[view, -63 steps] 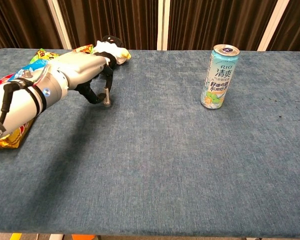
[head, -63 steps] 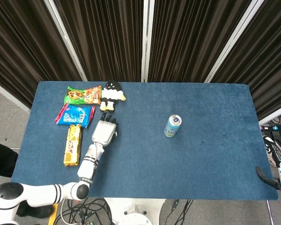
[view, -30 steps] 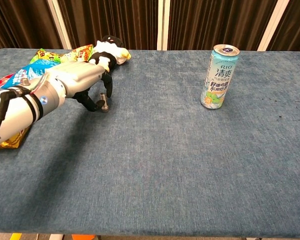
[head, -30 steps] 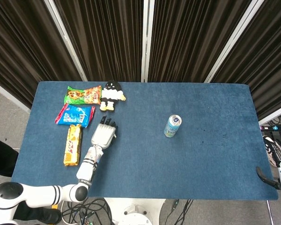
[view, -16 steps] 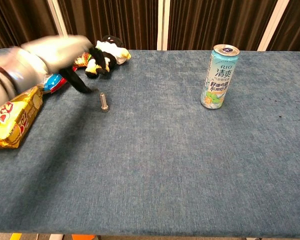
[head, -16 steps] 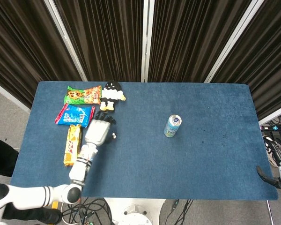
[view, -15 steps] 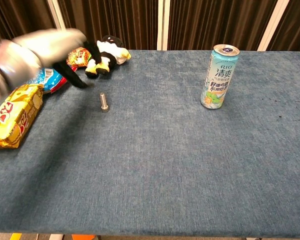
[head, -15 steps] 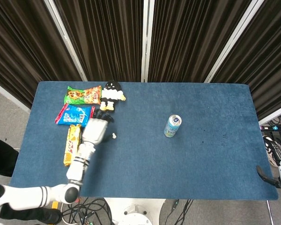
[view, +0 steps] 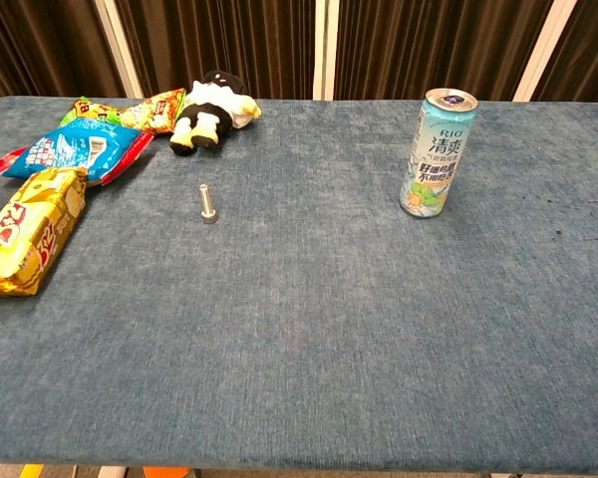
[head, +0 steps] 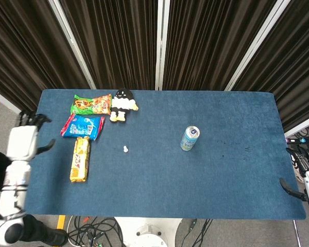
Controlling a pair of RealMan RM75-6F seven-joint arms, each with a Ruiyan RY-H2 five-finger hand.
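A small metal bolt [head: 125, 149] [view: 208, 204] stands alone on the blue table [head: 195, 195], left of centre. My left hand [head: 22, 141] hangs off the table's left edge, fingers apart and holding nothing; the chest view does not show it. Nearest to it are the yellow snack pack [head: 80, 158] [view: 25, 244] and the blue snack bag [head: 82, 126] [view: 75, 151]. Only a sliver of my right hand [head: 305, 189] shows past the table's right front corner, with a dark finger sticking out; its grip is hidden.
A tall light-blue drink can [head: 189, 138] [view: 438, 154] stands upright right of centre. A black and white plush toy [head: 122, 104] [view: 212, 110] and a green snack bag [head: 91, 104] [view: 120, 110] lie at the back left. Dark curtains hang behind the table.
My left hand let go of the bolt, lifted off the table and swung away to the left, beyond the edge. The bolt stays where it was set down.
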